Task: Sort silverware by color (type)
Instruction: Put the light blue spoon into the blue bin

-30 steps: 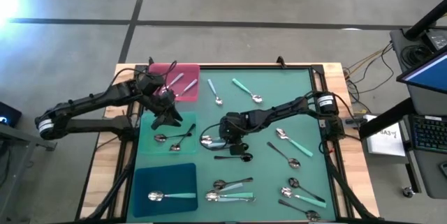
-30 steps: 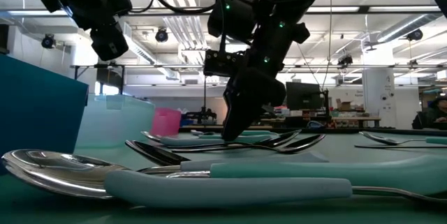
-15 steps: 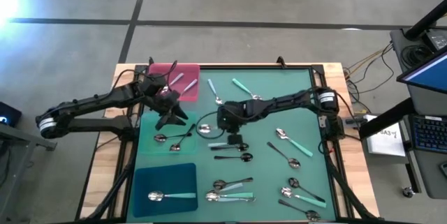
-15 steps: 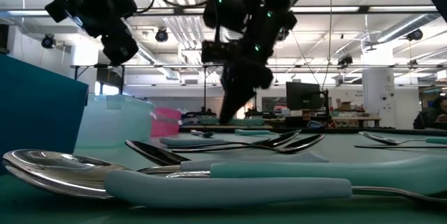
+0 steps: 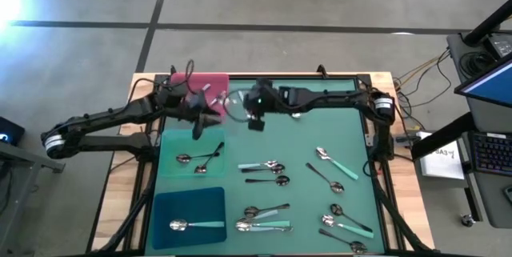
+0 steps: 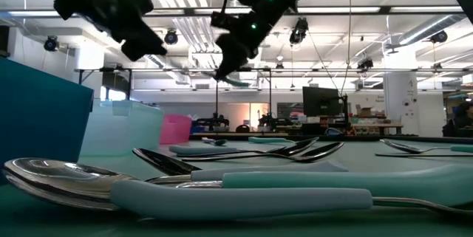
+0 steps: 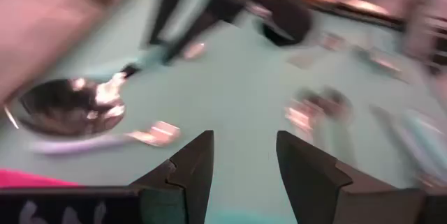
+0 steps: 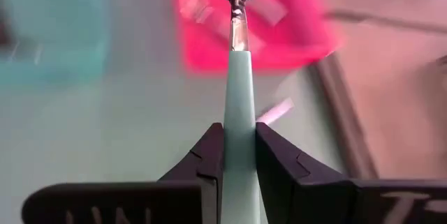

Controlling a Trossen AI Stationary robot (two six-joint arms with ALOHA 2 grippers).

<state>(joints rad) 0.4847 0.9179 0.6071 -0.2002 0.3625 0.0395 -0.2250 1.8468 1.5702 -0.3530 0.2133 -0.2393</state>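
Overhead, ceiling lights; green table mat below.

Even overhead light; both wrist views smeared by blur.

Colours across the table surface, trays, cutlery and arms.
Green mat covers the table top, framed by pale wood edging. Pink rectangular tray at the far left corner; pale mint translucent tray in the middle of the left side; dark blue tray nearest. Spoon with shiny silver bowl and mint-teal plastic handle sits in the black right hand; pink tray shows behind the bowl. Black-handled spoon with silver bowl lies mid-mat; mint-teal-handled spoon lies on the blue tray. Both arms dark black; left hand black. Floor grey with dark lines.
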